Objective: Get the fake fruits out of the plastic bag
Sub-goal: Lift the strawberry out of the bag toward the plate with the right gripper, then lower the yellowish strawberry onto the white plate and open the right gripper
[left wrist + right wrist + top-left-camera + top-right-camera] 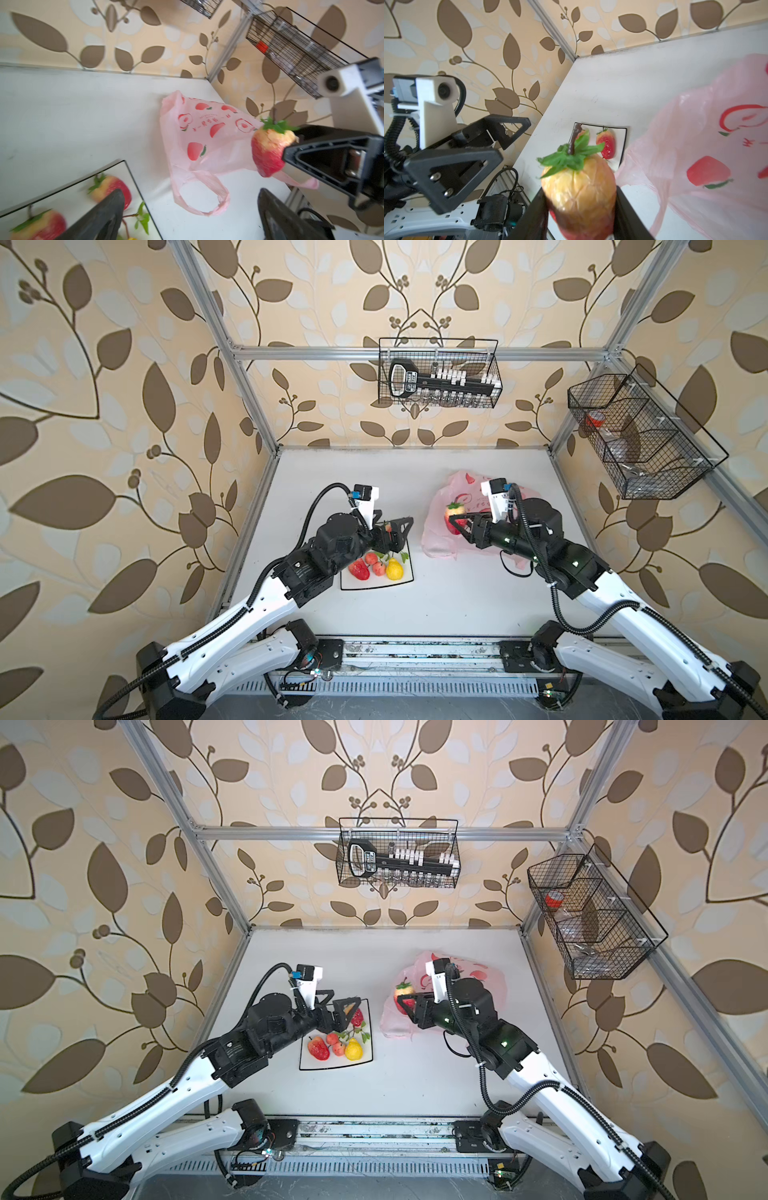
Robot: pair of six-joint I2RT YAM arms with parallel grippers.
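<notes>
**Status.** The right gripper is closed on a strawberry; the jaws clamp its lower half, with the leafy stem end standing clear. The fruit is held above the pink bag, which lies crumpled on the worktop. Whether more fruit is left inside the bag cannot be told. The left gripper hangs over the plate with its jaws spread wide and nothing between them. A second strawberry lies just below it, and a third strawberry, peaches and a pear are grouped on the near part of the plate.

**Hazards.**
- Slip: the strawberry's skin is glossy and tapered, so it may be squeezed out of the jaws if the arm is swung quickly.
- Bag drag: a handle loop lies well below the right jaws. If it is snagged, the light bag would probably be pulled along.
- Collision: the plate is covered by the left arm. Contact between the arms is likely if the strawberry is carried there before the left arm is withdrawn.
- Scatter: the plate is shallow and crowded, so a fruit released from height could knock others onto the worktop.
</notes>
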